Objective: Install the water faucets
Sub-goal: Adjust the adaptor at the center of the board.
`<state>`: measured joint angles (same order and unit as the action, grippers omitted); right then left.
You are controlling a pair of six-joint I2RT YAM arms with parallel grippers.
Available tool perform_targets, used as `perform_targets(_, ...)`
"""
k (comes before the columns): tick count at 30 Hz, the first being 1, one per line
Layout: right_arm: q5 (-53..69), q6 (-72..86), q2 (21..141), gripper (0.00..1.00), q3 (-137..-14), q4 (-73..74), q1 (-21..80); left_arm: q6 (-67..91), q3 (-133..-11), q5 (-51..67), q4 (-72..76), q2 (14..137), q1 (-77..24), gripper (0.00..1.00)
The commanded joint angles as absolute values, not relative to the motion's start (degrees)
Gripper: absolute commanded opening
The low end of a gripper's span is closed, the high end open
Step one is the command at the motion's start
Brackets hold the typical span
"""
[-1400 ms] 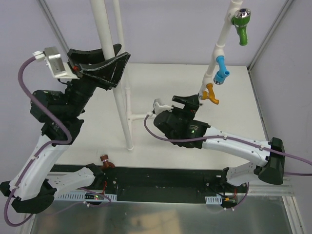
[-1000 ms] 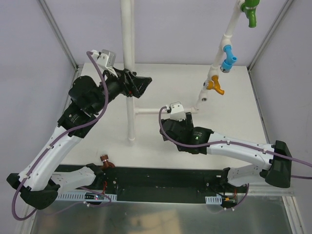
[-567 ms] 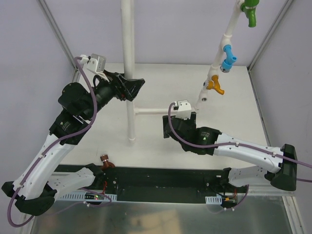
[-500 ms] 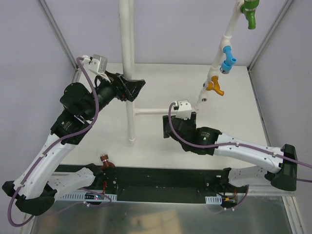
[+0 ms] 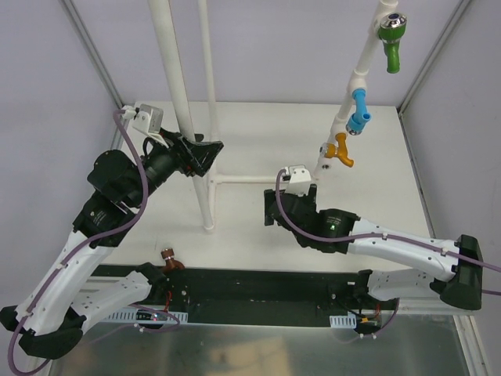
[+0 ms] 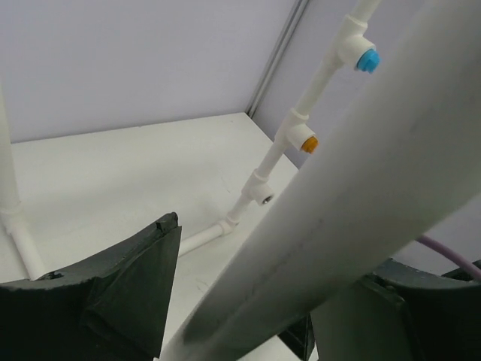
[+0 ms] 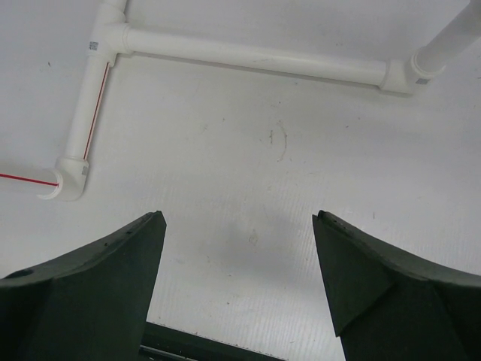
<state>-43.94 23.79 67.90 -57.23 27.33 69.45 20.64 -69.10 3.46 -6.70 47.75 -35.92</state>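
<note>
Three water faucets sit on the slanted right branch of the white pipe frame [image 5: 176, 78]: green [image 5: 389, 39] on top, then blue [image 5: 358, 110], then orange [image 5: 338, 150]. A tee [image 5: 322, 146] just below the orange one shows an open hole. The brown faucet [image 5: 168, 258] lies by the black base rail. My left gripper [image 5: 200, 153] straddles the frame's leaning upright pipe [image 6: 361, 173]. That pipe rests against the right finger, with a gap at the left fingertip [image 6: 161, 241]. My right gripper [image 7: 237, 218] hangs open over bare table, holding nothing.
The frame's floor pipes and elbows [image 7: 255, 60] lie flat on the white table [image 5: 258, 133], just beyond my right gripper. Metal cage posts [image 5: 90, 47] and grey walls close in both sides. The black base rail [image 5: 258, 286] runs along the near edge.
The pipe frame has tipped, its upright now leaning left and the faucet branch swinging. My left gripper slid down and left along the upright and its jaws widened. The right arm moved down and sideways.
</note>
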Motion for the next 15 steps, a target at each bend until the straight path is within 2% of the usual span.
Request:
perform_targets(1, -43.33, 26.1, 64.6, 0.87, -55.03, 24.26, 69.43, 23.72, -66.1, 4.13, -6.24, 46.84, -35.6, 0.62)
perform_targets(4, -44.12, 27.59, 63.64, 0.87, -53.71, 24.34, 69.43, 26.01, -64.25, 5.88, -3.87, 47.72, -35.6, 0.55)
perform_targets(8, -48.15, 31.19, 62.58, 0.87, -52.03, 27.5, 69.35, 27.59, -62.76, 6.68, -0.62, 49.3, -35.68, 0.4)
perform_targets(11, -50.79, 33.48, 62.93, 0.87, -51.68, 31.28, 69.43, 29.7, -62.05, 8.34, 2.63, 51.23, -35.6, 0.21)
perform_targets(15, -52.12, 37.44, 62.67, 0.85, -50.54, 34.45, 69.08, 33.92, -61.0, 12.38, 8.07, 54.48, -35.6, 0.02)
